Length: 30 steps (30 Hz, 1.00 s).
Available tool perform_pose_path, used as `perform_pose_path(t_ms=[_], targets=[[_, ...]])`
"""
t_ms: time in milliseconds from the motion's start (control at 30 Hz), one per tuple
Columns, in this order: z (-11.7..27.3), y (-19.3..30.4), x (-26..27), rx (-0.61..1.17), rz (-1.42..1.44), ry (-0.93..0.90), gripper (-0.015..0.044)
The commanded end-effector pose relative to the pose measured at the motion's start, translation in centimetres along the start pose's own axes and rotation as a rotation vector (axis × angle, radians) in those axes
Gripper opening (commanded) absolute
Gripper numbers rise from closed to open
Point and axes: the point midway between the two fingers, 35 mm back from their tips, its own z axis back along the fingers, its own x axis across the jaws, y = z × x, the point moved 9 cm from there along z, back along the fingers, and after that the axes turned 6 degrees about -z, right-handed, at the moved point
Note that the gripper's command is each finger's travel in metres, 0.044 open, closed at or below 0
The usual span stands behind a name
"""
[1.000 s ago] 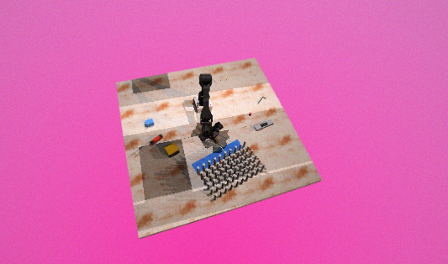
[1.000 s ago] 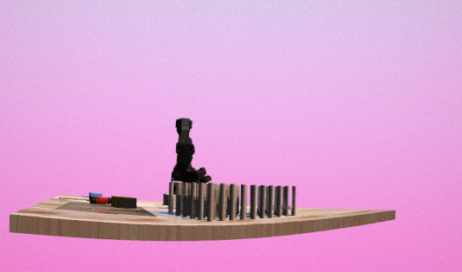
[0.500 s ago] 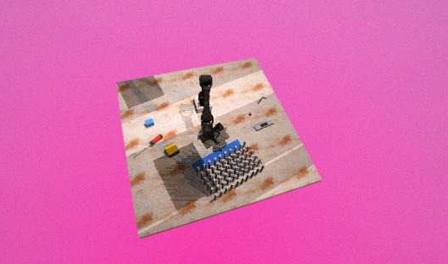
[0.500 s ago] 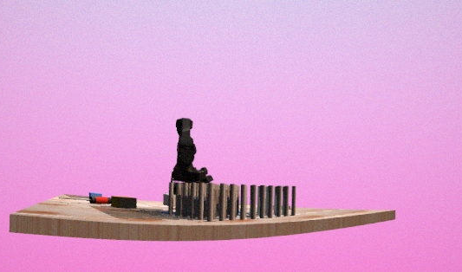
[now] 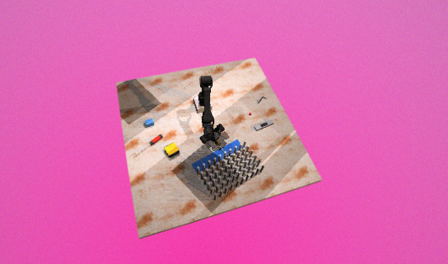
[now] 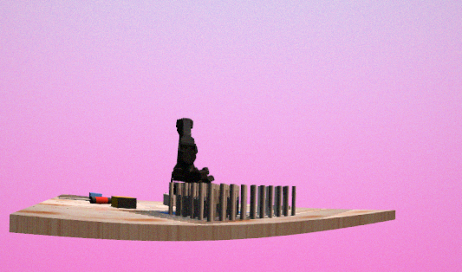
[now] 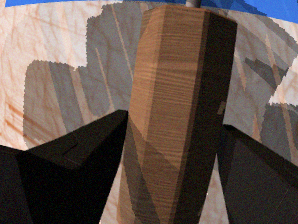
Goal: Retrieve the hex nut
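Observation:
My gripper (image 7: pixel 173 127) (image 5: pixel 218 140) is shut on the wooden handle (image 7: pixel 167 75) of a tool. The handle lies lengthwise between the fingers, and a thin metal shaft (image 7: pixel 193 3) leaves its far end towards the blue taped strip (image 7: pixel 30 2) (image 5: pixel 200 163). The gripper is behind the strip, on the arm's side. The tool's working tip cannot be made out. Metal spacers (image 5: pixel 198 170) (image 6: pixel 211 204) stand upright in several rows beyond the strip. The hex nut cannot be made out in any view.
A red-handled tool (image 5: pixel 156 139) (image 6: pixel 102 200), a yellow block (image 5: pixel 171 149) (image 6: pixel 124 202) and a blue block (image 5: pixel 149 122) (image 6: pixel 95 195) lie left of the arm. A grey bar-shaped object (image 5: pixel 264 125), a small red object (image 5: pixel 250 113) and a thin bent piece (image 5: pixel 261 100) lie to the right.

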Motion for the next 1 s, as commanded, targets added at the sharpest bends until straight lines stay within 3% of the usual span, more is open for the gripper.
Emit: perform_pose_path(t_ms=[0,967], targets=[[0.0,-0.4,0.0,-0.002,-0.002,0.002,0.0000],[-0.5,-2.1,0.2,-0.004,-0.001,0.002,0.0000]])
